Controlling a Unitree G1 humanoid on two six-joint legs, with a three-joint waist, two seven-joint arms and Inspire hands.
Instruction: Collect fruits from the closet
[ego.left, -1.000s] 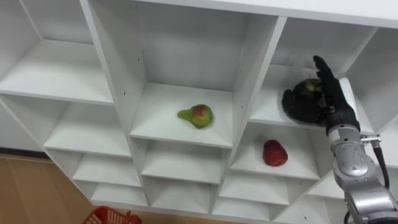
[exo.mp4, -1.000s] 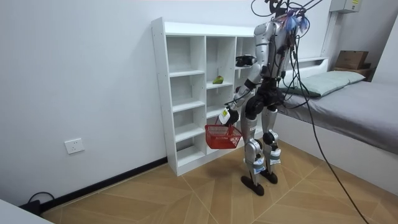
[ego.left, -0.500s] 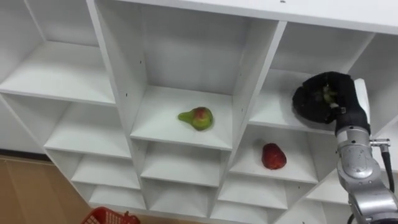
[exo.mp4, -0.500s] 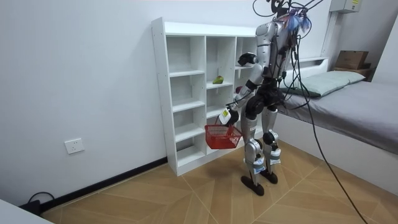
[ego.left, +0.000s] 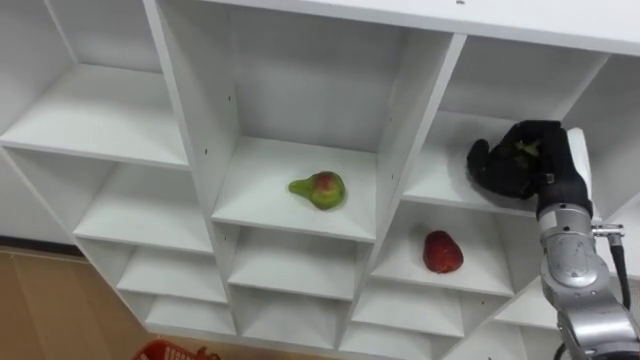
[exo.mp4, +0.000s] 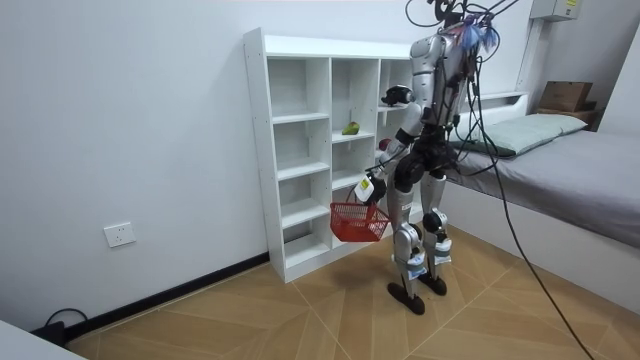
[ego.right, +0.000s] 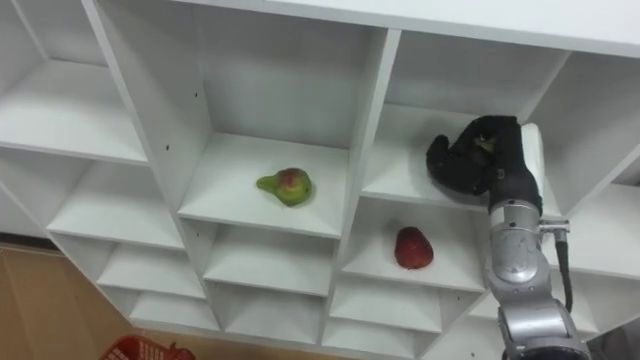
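Note:
My right hand (ego.left: 525, 165) is inside the upper right compartment of the white closet (exo.mp4: 290, 150), fingers curled round a dark greenish fruit (ego.left: 524, 148) that is mostly hidden in the grip. A green pear with a red blush (ego.left: 320, 189) lies in the middle compartment. A red fruit (ego.left: 441, 251) sits on the shelf below my right hand. In the room view I stand facing the closet, my left hand (exo.mp4: 365, 187) low at my side with a red basket (exo.mp4: 352, 221) hanging from it.
The closet's left column and lower shelves hold nothing. The basket's rim (ego.left: 170, 352) peeks in at the bottom edge of the eye view. A bed (exo.mp4: 560, 160) stands behind me at the room view's right, with wooden floor around my feet.
My right hand's fingers, straight behind the fruit a second ago, have curled round it. The left arm with the basket has barely moved.

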